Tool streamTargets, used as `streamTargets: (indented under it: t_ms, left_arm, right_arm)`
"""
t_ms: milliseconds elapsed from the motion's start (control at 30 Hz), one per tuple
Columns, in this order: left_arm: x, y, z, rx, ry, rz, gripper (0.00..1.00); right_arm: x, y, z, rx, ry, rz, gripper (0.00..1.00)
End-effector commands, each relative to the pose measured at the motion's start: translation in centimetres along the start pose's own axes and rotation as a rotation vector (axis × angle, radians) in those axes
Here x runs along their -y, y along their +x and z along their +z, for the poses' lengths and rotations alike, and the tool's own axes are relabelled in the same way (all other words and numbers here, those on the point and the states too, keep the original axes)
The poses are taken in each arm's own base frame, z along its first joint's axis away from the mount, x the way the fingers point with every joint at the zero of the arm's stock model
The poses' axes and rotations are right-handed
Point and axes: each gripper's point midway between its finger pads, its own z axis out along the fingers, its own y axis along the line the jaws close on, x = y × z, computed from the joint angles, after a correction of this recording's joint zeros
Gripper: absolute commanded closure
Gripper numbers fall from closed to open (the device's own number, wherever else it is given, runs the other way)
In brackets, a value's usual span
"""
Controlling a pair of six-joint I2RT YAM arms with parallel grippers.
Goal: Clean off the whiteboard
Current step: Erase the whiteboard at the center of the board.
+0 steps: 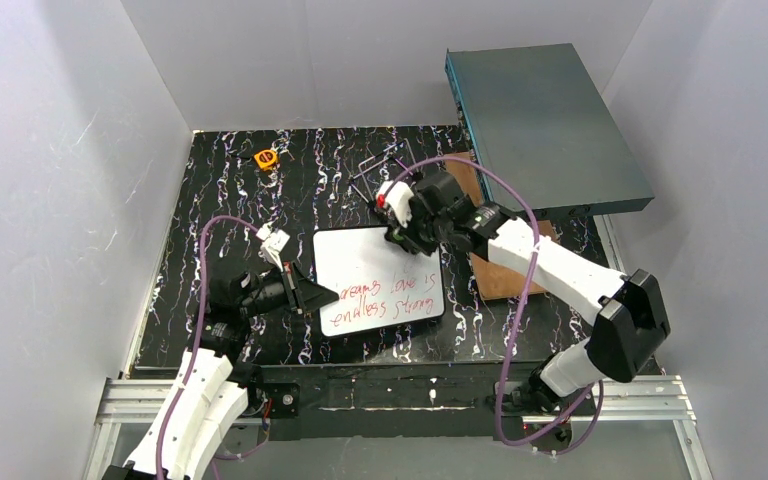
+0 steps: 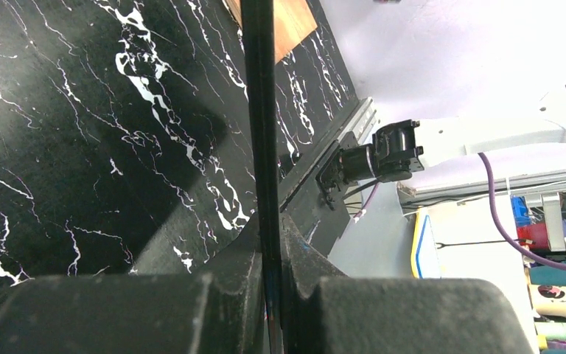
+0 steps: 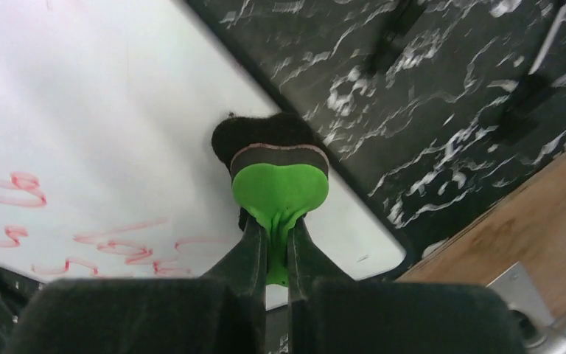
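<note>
Marbled table (image 1: 220,200), right claw (image 1: 397,234) atop whiteboard (image 1: 365,262)

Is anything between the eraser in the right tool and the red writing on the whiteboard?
Nothing visible. The green eraser in the right tool sits at the far edge of the whiteboard; only bare white surface separates it from the red writing. The left tool clamps the left edge, beside it.

The whiteboard (image 1: 375,262) is smooth, glossy white, the tabletop (image 1: 220,200) black marble-patterned with a slight sheen, the wooden board (image 1: 495,278) matt brown, the metal box (image 1: 545,125) dull grey-teal, and the eraser (image 3: 280,184) soft green with black felt.
</note>
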Motion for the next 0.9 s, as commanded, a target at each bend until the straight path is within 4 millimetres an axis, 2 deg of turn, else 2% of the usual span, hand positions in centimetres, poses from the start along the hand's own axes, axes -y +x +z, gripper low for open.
streamTargets:
  t_ms: [0,100,167,200,267,300,400,467,533,600,667,767,833,867]
  left_arm:
    - [3.2,-1.1,-0.4,0.010,0.128,0.116,1.00]
    - [3.3,-1.2,-0.4,0.010,0.130,0.115,1.00]
    - [3.2,-1.1,-0.4,0.010,0.130,0.116,1.00]
    - [3.3,-1.1,-0.4,0.011,0.131,0.116,1.00]
    - [3.2,-1.1,-0.4,0.014,0.129,0.116,1.00]
    - [3.2,-1.1,-0.4,0.015,0.128,0.116,1.00]
    - [3.2,-1.1,-0.4,0.013,0.129,0.115,1.00]
    - [3.3,-1.1,-0.4,0.012,0.131,0.117,1.00]
    - [3.4,-1.1,-0.5,0.013,0.134,0.119,1.00]
    - [3.4,-1.2,-0.4,0.013,0.135,0.118,1.00]
    - [3.4,-1.2,-0.4,0.012,0.138,0.119,1.00]
    - [3.4,-1.1,-0.4,0.014,0.137,0.119,1.00]
    - [3.3,-1.2,-0.4,0.017,0.134,0.119,1.00]
    - [3.3,-1.1,-0.5,0.018,0.131,0.118,1.00]
  right_arm:
    - [-3.8,3.0,-0.6,-0.025,-0.101,-0.056,0.99]
    - [-7.9,1.8,-1.3,0.008,-0.217,-0.138,0.99]
    - [-8.5,-0.1,-1.7,0.029,-0.244,-0.131,0.99]
    - [-7.9,-1.2,-1.7,0.039,-0.223,-0.122,0.99]
    - [-5.3,-3.4,-1.8,0.064,-0.132,-0.097,0.99]
    - [-3.7,-3.7,-1.6,0.054,-0.098,-0.066,0.99]
    - [0.6,-2.4,-1.7,0.018,-0.017,0.021,0.99]
    - [1.7,-0.4,-1.8,-0.006,0.015,0.032,0.99]
    - [1.0,1.4,-1.9,-0.009,0.005,0.022,0.99]
    - [-1.1,2.7,-1.9,-0.011,-0.057,0.003,0.99]
    - [-3.9,3.2,-2.0,-0.006,-0.132,-0.049,0.99]
    - [-7.2,2.0,-2.3,0.012,-0.233,-0.105,0.99]
    - [-7.2,-0.1,-2.7,0.040,-0.246,-0.091,0.99]
    - [-6.4,-1.3,-2.8,0.058,-0.215,-0.084,0.99]
